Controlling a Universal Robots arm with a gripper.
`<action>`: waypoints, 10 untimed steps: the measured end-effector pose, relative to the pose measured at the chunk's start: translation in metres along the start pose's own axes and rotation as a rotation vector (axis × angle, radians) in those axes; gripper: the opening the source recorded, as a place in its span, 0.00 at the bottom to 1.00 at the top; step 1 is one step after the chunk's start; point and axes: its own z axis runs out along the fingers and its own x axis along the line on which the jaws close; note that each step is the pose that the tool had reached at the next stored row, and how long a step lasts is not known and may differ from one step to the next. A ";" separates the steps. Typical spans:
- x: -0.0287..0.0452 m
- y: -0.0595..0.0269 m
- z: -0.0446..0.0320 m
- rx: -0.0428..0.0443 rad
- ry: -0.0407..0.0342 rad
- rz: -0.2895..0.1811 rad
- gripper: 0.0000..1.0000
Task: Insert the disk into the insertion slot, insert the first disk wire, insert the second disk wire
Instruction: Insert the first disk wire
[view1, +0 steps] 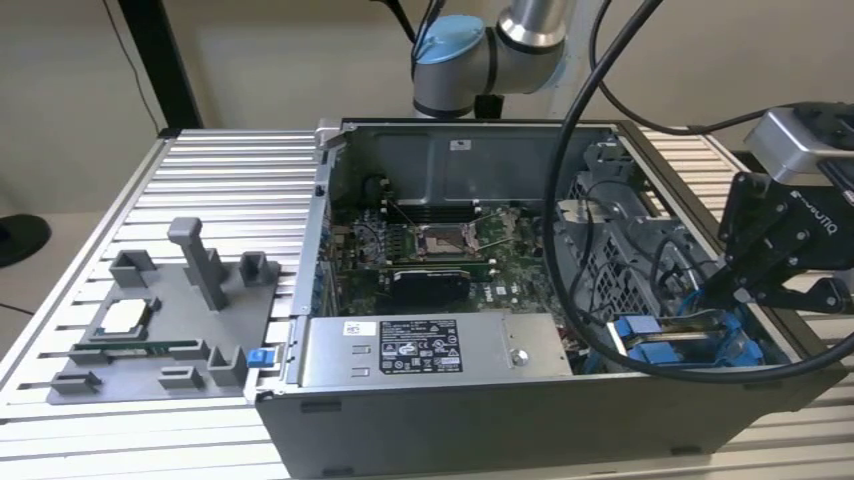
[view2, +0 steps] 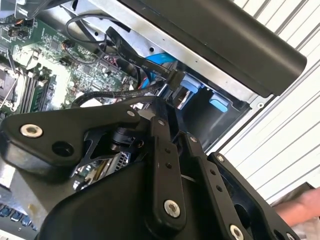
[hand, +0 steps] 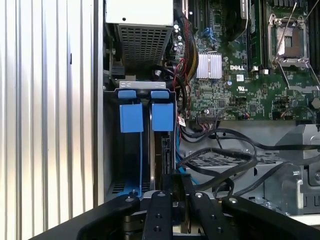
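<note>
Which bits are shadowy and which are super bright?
First wrist view: the insertion slot is deep in shadow, the table beside it glares white; second wrist view: the black gripper looks dark against the bright table; exterior view: soft even light, dimmer inside the computer case.

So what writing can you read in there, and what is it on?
Power-supply label: print too small to read.
Back-wall sticker: too small to read.
Board: a white maker's mark; its tiny codes are too small to read.
</note>
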 end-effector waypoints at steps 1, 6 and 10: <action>0.0000 0.0000 0.0002 -0.0012 0.0000 0.000 0.00; 0.0002 -0.0007 0.0019 -0.0077 0.0001 0.001 0.00; 0.0002 -0.0030 0.0044 -0.0149 0.0006 0.002 0.00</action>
